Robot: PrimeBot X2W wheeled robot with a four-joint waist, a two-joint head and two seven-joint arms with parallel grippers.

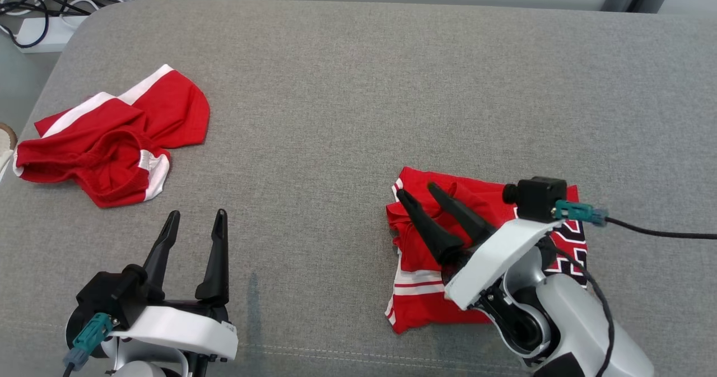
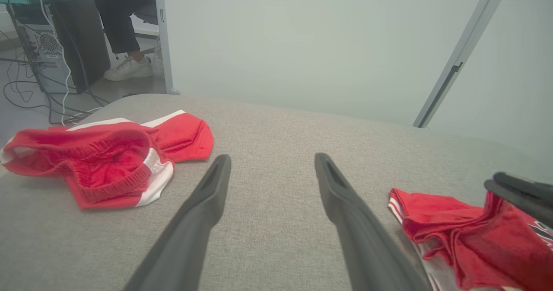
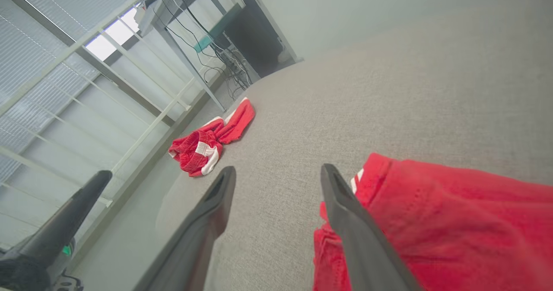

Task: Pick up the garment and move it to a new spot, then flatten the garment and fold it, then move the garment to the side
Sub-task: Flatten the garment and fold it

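Note:
The garment (image 1: 417,298) is a red jersey with white stripes and a dark print, lying folded on the grey padded surface (image 1: 358,85) at the right front. It also shows in the left wrist view (image 2: 453,235) and the right wrist view (image 3: 453,222). My right gripper (image 1: 416,190) hovers over its left part, open, nothing between the fingers (image 3: 278,169); its fingers (image 2: 518,193) show above the cloth. My left gripper (image 1: 198,214) rests open at the front left, off the garment (image 2: 273,158).
Crumpled red shorts (image 1: 112,142) with white trim lie at the far left (image 2: 108,161) (image 3: 203,144). Cables and a power strip (image 1: 39,29) lie on the floor past the left corner. A person's leg and shoe (image 2: 129,68) show beside a computer tower (image 2: 43,44).

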